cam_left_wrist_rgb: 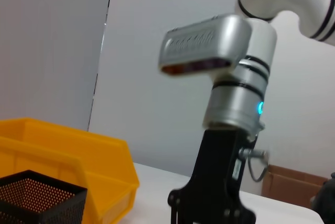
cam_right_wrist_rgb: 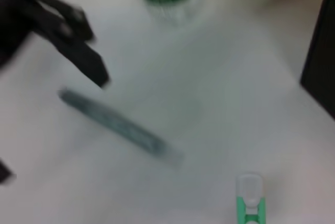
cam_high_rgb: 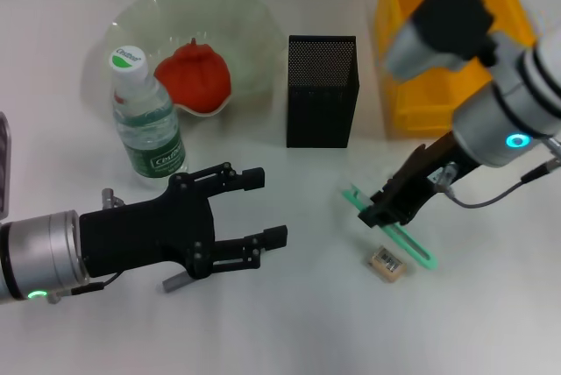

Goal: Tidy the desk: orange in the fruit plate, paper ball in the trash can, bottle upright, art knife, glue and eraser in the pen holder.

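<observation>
Two grippers working low over table [cam_high_rgb: 289,331]. Right gripper [cam_high_rgb: 386,204] right over knife [cam_high_rgb: 392,227], finger state impossible to tell. Left gripper [cam_high_rgb: 254,208] hovering with fingers spread apart, just above grey glue [cam_high_rgb: 175,282]. Eraser [cam_high_rgb: 387,264] lying just beside knife, beige with white label. Knife in the air, green, slender, long axis running diagonally from holder [cam_high_rgb: 321,90] side toward near right. Bottle [cam_high_rgb: 145,121] standing upright; orange [cam_high_rgb: 193,75] sitting in plate [cam_high_rgb: 237,16]; bin [cam_high_rgb: 438,51] behind.
</observation>
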Robot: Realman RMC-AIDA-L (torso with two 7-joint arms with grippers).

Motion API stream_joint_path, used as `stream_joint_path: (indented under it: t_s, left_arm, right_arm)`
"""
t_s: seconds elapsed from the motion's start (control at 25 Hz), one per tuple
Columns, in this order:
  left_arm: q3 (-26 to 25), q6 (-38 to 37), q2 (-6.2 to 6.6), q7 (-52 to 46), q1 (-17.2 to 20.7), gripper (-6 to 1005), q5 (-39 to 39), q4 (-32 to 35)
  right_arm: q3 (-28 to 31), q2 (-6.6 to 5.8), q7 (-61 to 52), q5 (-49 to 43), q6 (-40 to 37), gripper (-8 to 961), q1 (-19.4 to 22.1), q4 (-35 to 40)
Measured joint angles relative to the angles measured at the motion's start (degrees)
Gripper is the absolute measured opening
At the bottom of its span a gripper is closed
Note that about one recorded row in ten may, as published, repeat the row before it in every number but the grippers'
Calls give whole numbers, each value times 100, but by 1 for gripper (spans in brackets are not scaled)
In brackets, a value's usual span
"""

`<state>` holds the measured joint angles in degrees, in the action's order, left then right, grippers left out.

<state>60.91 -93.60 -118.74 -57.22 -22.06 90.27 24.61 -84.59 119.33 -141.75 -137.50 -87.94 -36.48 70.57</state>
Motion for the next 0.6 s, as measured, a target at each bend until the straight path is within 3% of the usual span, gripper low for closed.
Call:
stream_joint_path:
  t_s: [0.08, 0.28, 0.6]
  left_arm:
    - [-10, 0, 0, 0, 0, 794, -1, 0]
    - [-20, 0, 0, 0, -1, 794, 0, 0]
    - [-12, 0, 0, 0, -33, 794, -1, 0]
  right_arm:
    - [489, -1, 518, 667, 7, 186, 390, 194]
    - [1325, -7, 1454, 1830, 14, 186, 801, -26]
    - [2055, -1, 2988, 3637, 22, 187, 1067, -943]
